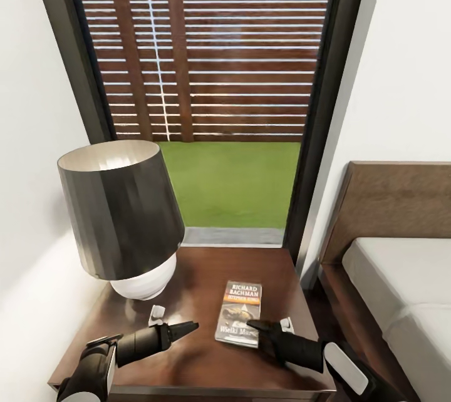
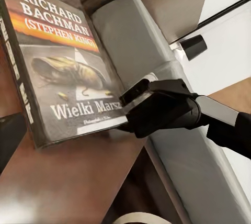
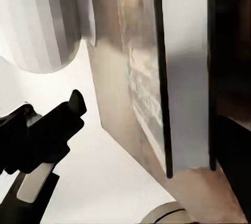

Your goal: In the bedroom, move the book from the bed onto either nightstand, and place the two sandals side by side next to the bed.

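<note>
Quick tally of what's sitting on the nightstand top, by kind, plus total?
Table lamp: 1
Book: 0
Total: 1, on the nightstand. The right gripper holds the book's near edge; the left gripper hovers beside it.

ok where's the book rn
Head view: the book is held over the nightstand, right of the lamp, with the right gripper at its near corner.
</note>
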Controlling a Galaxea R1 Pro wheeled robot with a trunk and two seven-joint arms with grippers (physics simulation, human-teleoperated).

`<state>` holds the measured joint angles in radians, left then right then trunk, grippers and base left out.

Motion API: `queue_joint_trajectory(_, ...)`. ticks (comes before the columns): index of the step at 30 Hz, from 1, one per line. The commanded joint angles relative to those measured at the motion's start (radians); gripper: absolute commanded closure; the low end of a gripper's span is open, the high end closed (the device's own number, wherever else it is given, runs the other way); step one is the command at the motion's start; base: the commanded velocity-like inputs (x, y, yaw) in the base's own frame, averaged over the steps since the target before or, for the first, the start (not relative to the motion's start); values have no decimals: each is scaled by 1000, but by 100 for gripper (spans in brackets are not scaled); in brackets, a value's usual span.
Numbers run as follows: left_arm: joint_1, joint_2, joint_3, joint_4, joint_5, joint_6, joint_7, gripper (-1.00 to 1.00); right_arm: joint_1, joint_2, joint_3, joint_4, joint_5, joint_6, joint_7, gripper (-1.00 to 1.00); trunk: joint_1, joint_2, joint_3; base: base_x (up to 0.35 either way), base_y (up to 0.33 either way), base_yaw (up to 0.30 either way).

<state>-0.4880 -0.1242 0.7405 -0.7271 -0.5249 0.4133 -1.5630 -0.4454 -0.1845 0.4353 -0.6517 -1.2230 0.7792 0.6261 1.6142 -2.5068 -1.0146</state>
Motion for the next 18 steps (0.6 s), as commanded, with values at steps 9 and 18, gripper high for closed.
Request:
queue_joint_trajectory(9,-1,-2,7,-2,-10,10,-8,-100,-1,-1,5,0,-4,1,4,-100,0,0,-1,0,0,0)
queue_joint_trajectory(18,-1,-2,7,-2,-10,10,-8,-100,-1,-1,5,0,-4,1,3,-100,0,0,-1,0,0,0)
